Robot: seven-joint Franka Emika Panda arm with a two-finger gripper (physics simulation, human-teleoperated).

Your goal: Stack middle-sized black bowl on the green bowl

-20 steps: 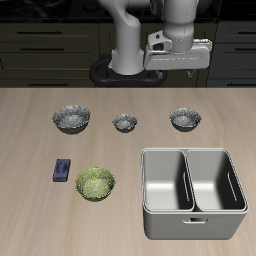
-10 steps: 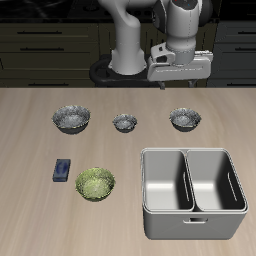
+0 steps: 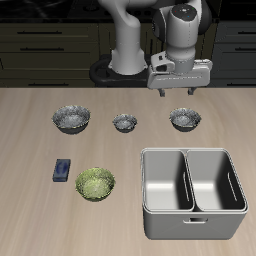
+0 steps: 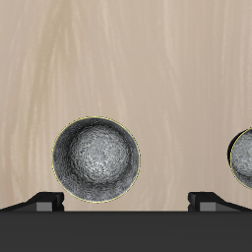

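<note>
The middle-sized black bowl (image 3: 184, 119) stands upright on the wooden table, in the back row of dark bowls. It also shows in the wrist view (image 4: 95, 160), its silvery mottled inside facing up. My gripper (image 3: 175, 93) hangs above it, open and empty; its fingertips (image 4: 45, 200) show wide apart in the wrist view. The green bowl (image 3: 95, 184), leafy-patterned, sits nearer the table's front edge, away from the gripper. It is out of the wrist view.
The wider dark bowl (image 3: 71, 119) and the smallest dark bowl (image 3: 124, 122) stand in the same row; the smallest also shows in the wrist view (image 4: 242, 157). A small blue block (image 3: 62, 170) lies beside the green bowl. A grey two-compartment bin (image 3: 192, 192) stands near the front.
The gripper has come down and shifted over the middle-sized black bowl. The bowls have not moved.
</note>
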